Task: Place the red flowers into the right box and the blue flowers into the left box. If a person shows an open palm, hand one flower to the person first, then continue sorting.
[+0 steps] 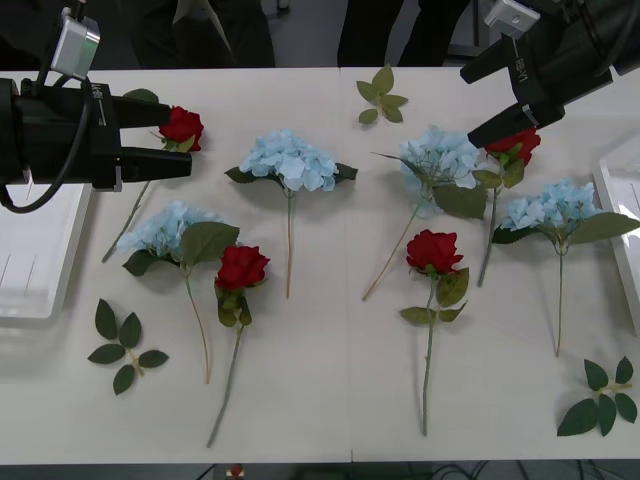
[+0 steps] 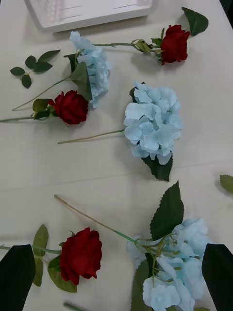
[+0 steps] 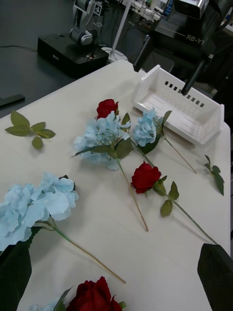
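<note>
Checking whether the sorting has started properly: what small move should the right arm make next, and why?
Probably lower the open right pincer onto the rose beneath it: nothing is sorted yet, and that rose is nearest the right box. The left pincer hovers open at the far left.

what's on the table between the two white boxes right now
All eight flowers lie there unsorted: four red roses and four blue hydrangeas, plus loose leaf sprigs, between the left box and right box, seen in the front view.
</note>
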